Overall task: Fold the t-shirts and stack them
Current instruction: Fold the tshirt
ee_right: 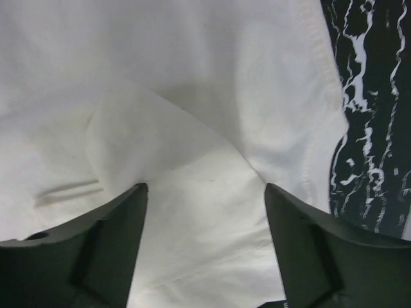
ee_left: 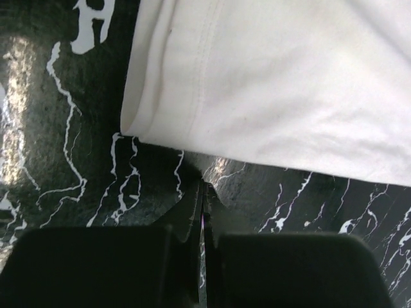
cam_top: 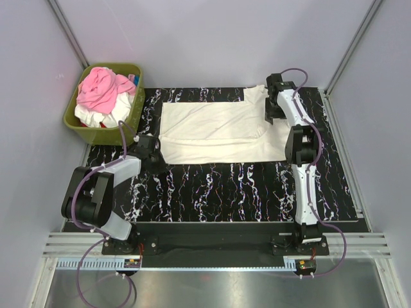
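Near edge: both arm bases are bolted side by side. The black, white-veined desk (cam_top: 225, 192) stretches bare in front of them.

Left gripper (cam_top: 149, 149): low over the desk at the left, roughly mid-depth. In the wrist view (ee_left: 201, 192) the jaws are pressed together with nothing between them. The tips sit just short of the near-left corner of the cream t-shirt (ee_left: 289, 83), apart from it, with a strip of dark desk (ee_left: 64, 160) showing between.

Cream t-shirt (cam_top: 218, 131): spread flat on the far half of the desk, long side running left to right. The hemmed edge is at the left, and a short sleeve sticks out at the far right. The left corner shows two layers of cloth.

Right gripper (cam_top: 273, 109): over the right end of the shirt, beside the sleeve. In the wrist view (ee_right: 205, 192) the jaws stand wide apart and hold nothing. The cream cloth (ee_right: 192, 77) lies beneath them, with a raised crease running up between the two fingers. The sleeve hem and the desk (ee_right: 372, 96) appear at the right. I cannot tell whether the tips touch the cloth.

Far left, off the desk corner: an olive-green basket (cam_top: 77, 122) holds a crumpled pink t-shirt (cam_top: 99, 90) on top of a white t-shirt (cam_top: 96, 117).
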Tool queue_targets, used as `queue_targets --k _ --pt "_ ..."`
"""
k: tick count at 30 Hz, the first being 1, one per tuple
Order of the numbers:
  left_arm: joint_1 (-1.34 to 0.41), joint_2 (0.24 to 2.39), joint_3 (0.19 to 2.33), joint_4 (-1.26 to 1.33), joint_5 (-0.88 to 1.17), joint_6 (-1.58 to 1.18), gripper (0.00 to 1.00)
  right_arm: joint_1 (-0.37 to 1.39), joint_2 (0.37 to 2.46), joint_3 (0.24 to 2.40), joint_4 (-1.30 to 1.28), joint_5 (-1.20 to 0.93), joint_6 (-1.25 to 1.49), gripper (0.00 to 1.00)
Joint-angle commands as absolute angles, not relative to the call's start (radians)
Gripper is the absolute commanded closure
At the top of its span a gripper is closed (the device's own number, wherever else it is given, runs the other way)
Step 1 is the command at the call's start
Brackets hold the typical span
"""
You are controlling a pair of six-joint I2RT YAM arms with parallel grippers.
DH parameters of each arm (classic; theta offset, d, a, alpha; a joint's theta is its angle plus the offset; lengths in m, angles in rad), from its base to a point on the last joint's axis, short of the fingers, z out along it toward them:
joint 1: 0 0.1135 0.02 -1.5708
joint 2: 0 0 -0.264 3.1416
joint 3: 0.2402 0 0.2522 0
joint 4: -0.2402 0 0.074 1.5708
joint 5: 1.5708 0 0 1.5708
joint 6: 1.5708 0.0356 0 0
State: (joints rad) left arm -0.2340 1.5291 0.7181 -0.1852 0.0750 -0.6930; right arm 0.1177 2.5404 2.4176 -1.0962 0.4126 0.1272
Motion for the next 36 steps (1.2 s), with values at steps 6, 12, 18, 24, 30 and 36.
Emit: queue_targets --k 6,12,18,24,30,36 --pt "-0.238 1.434 0.761 -0.406 0.002 -0.666 0.59 0.054 2.220 2.214 -1.020 0.462 0.268 0.00" --pt "-0.229 1.355 0.801 -0.482 -0.058 -0.643 0.21 -0.262 1.803 1.630 -0.821 0.005 0.585 0.00" --pt "-0.213 1.347 0.799 -0.476 -0.041 -0.655 0.21 -0.438 1.689 1.237 -0.698 -0.098 0.581 0.08" --pt "-0.201 1.359 0.776 -0.445 -0.018 -0.661 0.21 -0.577 1.764 1.127 -0.577 -0.353 0.638 0.19" --pt "-0.178 1.405 0.753 -0.385 -0.006 -0.661 0.21 -0.578 1.835 1.120 -0.525 -0.388 0.621 0.21" --pt "-0.172 1.443 0.736 -0.341 -0.006 -0.690 0.22 -0.542 1.867 1.137 -0.503 -0.376 0.623 0.23"
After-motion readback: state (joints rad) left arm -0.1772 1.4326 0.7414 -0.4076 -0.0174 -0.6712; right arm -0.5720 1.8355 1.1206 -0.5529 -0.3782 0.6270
